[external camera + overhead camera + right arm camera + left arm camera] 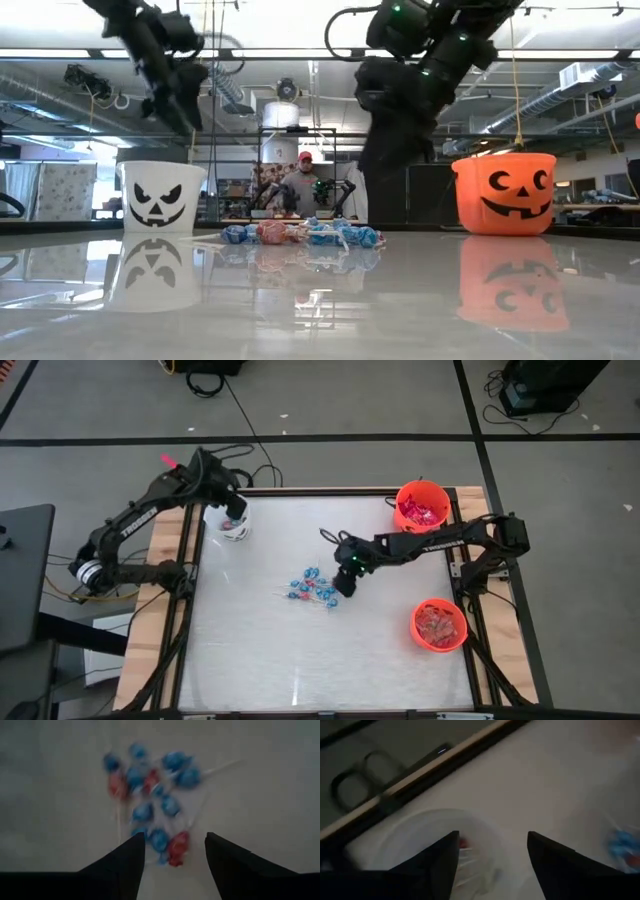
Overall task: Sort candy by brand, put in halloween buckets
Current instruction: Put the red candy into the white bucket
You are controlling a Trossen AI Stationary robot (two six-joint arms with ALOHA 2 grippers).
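Note:
A heap of blue and red wrapped candy (310, 589) on white sticks lies mid-table, also the candy (152, 810) in the right wrist view. My right gripper (343, 582) hangs open just right of the heap, the gripper (172, 851) pointing slantwise down at its nearest pieces without touching them. My left gripper (232, 512) is open above the white bucket (234, 525) at the far left; the bucket (440, 845) holds a few sweets. Two orange buckets stand at the right: one (421, 507) far, one (440, 625) nearer.
Both orange buckets hold candy. The table's wooden far rail (445, 762) runs close behind the white bucket. Bare tabletop (300, 670) stretches along the near side. A person (300, 185) shows in the room beyond the table.

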